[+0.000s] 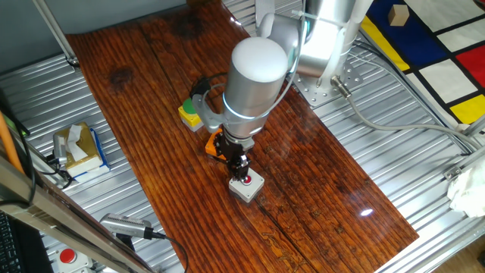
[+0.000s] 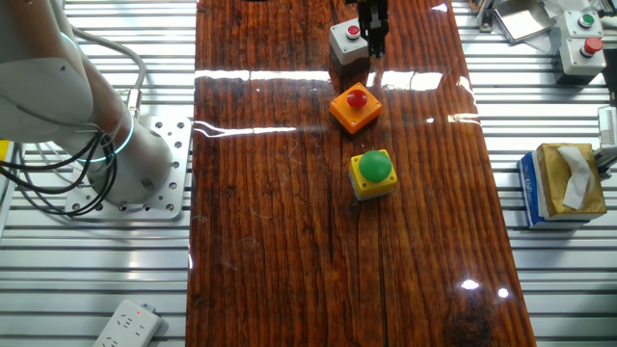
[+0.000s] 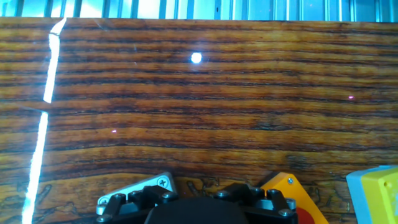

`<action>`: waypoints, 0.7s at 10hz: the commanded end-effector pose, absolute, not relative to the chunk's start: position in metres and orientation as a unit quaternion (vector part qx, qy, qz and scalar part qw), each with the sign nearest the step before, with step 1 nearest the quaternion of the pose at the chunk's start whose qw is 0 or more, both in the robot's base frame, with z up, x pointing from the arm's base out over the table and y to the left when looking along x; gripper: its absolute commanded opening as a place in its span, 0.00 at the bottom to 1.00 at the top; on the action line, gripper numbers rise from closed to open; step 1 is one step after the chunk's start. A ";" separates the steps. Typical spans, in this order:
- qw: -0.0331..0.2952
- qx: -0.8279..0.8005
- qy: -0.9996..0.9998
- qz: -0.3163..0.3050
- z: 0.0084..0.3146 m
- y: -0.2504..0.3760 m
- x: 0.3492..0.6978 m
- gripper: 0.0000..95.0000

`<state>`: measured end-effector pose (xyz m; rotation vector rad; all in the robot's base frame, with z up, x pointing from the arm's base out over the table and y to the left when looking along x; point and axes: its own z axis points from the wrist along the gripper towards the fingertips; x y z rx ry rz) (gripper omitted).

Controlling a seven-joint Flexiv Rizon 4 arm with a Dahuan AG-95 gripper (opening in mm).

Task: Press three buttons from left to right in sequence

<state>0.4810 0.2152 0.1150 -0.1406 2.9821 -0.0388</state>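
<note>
Three button boxes stand in a row on the wooden board (image 1: 318, 174). The yellow box with a green button (image 2: 372, 172) also shows in one fixed view (image 1: 189, 114) and at the hand view's right edge (image 3: 380, 194). The orange box with a red button (image 2: 355, 106) is partly hidden by the arm in one fixed view (image 1: 213, 145); its corner shows in the hand view (image 3: 287, 190). The grey box with a red button (image 1: 248, 186), (image 2: 348, 40) has my gripper (image 1: 243, 171), (image 2: 374, 40) over the gap between it and the orange box. The tips do not touch the button. A wide gap between the fingertips shows.
A tissue box (image 1: 80, 147), (image 2: 562, 182) sits on the slatted metal table beside the board. White boxes with buttons (image 2: 582, 42) stand at that table's far corner. The robot's base plate (image 2: 145, 173) and a power strip (image 2: 125, 326) lie on the other side.
</note>
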 end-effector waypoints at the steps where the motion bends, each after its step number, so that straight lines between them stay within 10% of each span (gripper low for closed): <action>1: 0.076 -0.053 0.996 -0.013 0.115 0.215 0.481 0.80; 7: 0.071 -0.070 0.995 -0.013 0.115 0.215 0.481 0.80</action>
